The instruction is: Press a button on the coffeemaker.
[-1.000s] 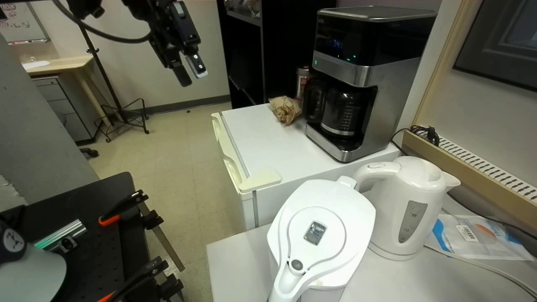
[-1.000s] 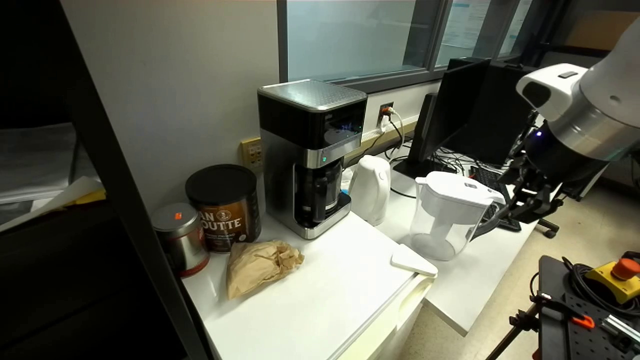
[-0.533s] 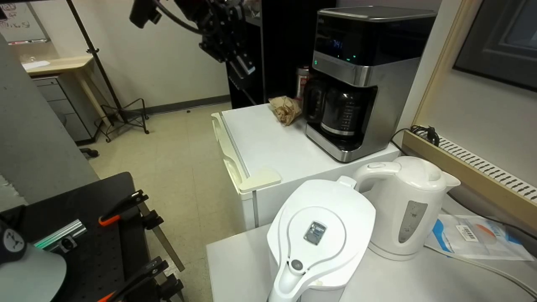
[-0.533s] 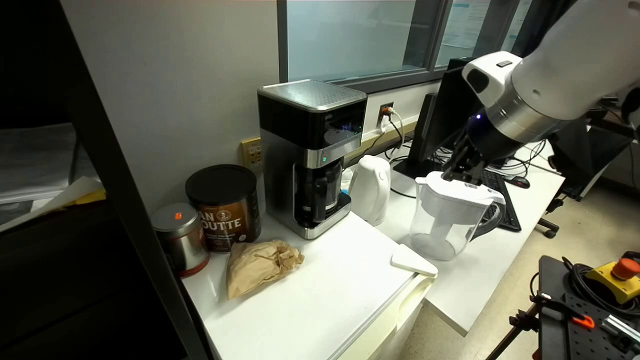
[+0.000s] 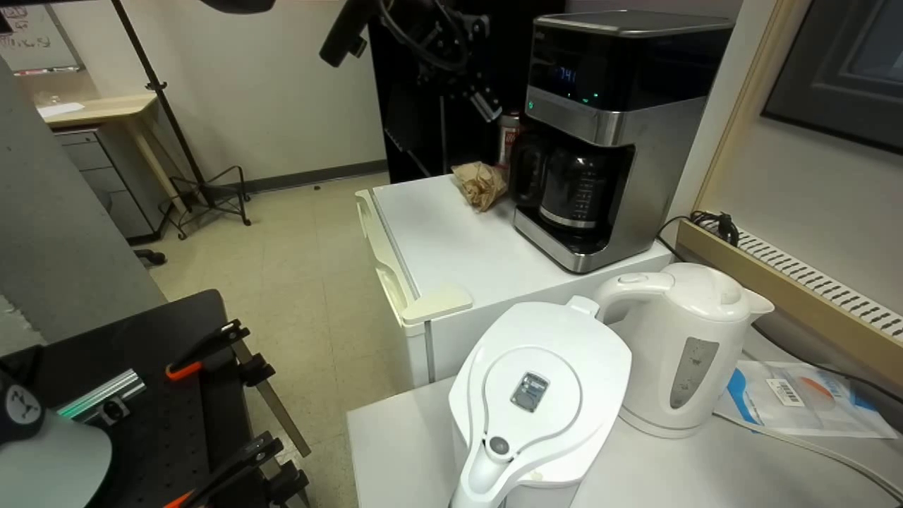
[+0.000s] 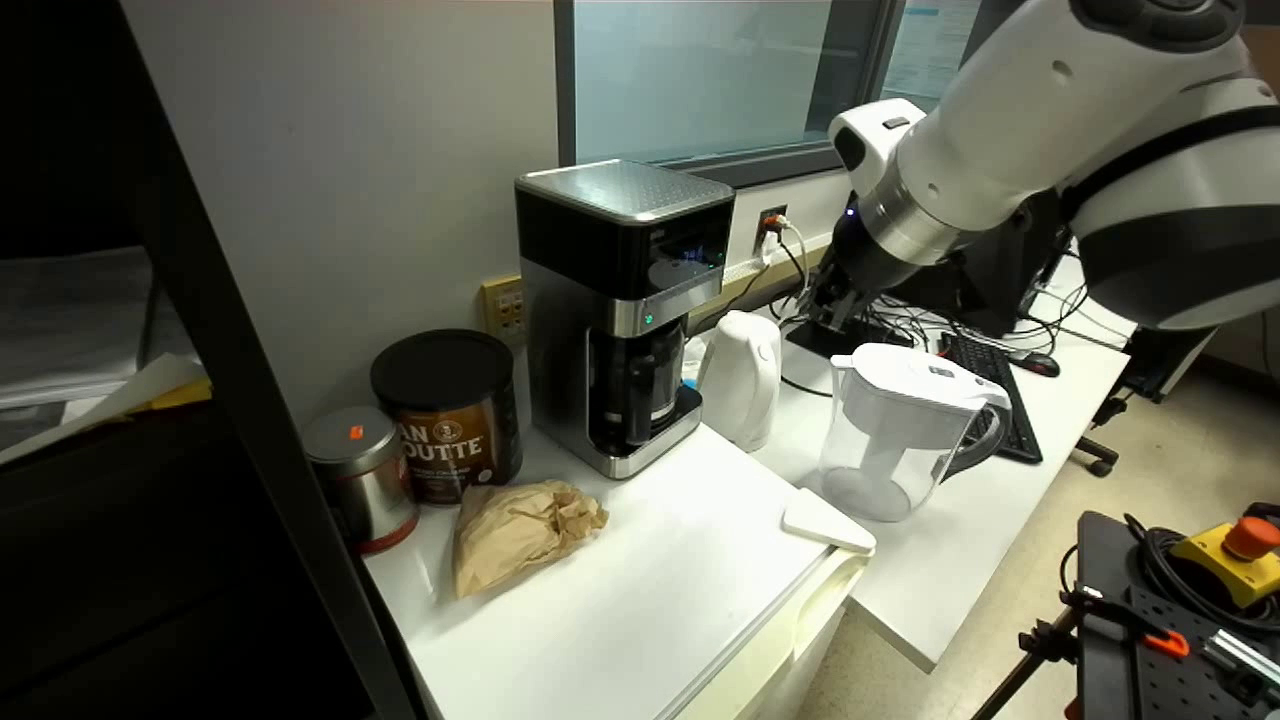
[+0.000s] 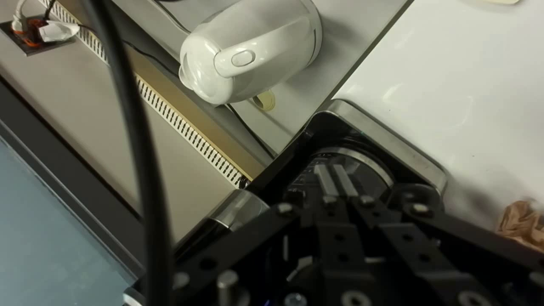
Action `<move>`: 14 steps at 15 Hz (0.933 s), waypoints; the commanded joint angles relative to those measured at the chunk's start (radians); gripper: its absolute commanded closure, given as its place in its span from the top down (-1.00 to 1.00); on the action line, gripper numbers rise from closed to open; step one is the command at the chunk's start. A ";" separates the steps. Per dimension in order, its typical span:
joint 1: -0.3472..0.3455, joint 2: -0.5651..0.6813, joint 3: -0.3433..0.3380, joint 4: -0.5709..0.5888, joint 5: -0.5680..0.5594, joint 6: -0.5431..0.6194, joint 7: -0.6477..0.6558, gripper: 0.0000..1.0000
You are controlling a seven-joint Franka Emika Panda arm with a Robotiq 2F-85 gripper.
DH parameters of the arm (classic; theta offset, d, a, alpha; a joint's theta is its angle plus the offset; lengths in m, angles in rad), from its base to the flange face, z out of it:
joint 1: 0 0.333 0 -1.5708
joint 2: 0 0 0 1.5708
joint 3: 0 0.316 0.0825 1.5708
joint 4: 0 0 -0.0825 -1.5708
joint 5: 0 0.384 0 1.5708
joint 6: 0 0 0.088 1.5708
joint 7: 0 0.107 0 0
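The coffeemaker (image 5: pixel 659 152) is tall and black with silver-grey panels, upright on a white cabinet. In an exterior view its lit display (image 5: pixel 564 73) and small green lights show on the upper front, and a green-lit button (image 6: pixel 648 319) glows on the silver band. A dark glass carafe (image 5: pixel 568 183) sits in its recess. My gripper (image 6: pixel 830 310) hangs in front of the machine, apart from it in both exterior views. Across the wrist view, its fingertips (image 7: pixel 326 178) lie together with nothing between them, in front of the carafe; the machine's upper front is largely hidden behind the gripper there.
Beside the machine stand a white kettle (image 6: pixel 742 385) and a white-lidded pitcher (image 6: pixel 905 385). A crumpled paper bag (image 6: pixel 520 540) and a coffee can (image 6: pixel 450 425) are on its far side. A dark shelf frame (image 6: pixel 240 350) rises at the cabinet's end.
My gripper has travelled toward the coffeemaker, rightward in an exterior view and leftward past the pitcher in an exterior view. Its fingers, apart a second ago, have come together.
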State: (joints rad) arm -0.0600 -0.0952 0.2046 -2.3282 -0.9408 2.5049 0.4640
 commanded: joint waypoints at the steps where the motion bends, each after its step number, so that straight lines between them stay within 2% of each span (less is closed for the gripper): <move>1: 0.032 0.121 -0.054 0.119 -0.093 0.035 0.085 -0.95; 4: 0.051 0.192 -0.090 0.190 -0.153 0.055 0.143 -0.96; 5: 0.020 0.214 -0.065 0.213 -0.175 0.062 0.166 -0.95; 14: 0.023 0.347 -0.076 0.360 -0.252 0.063 0.272 -0.96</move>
State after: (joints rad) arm -0.0397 0.2043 0.1361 -2.0264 -1.1592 2.5500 0.7000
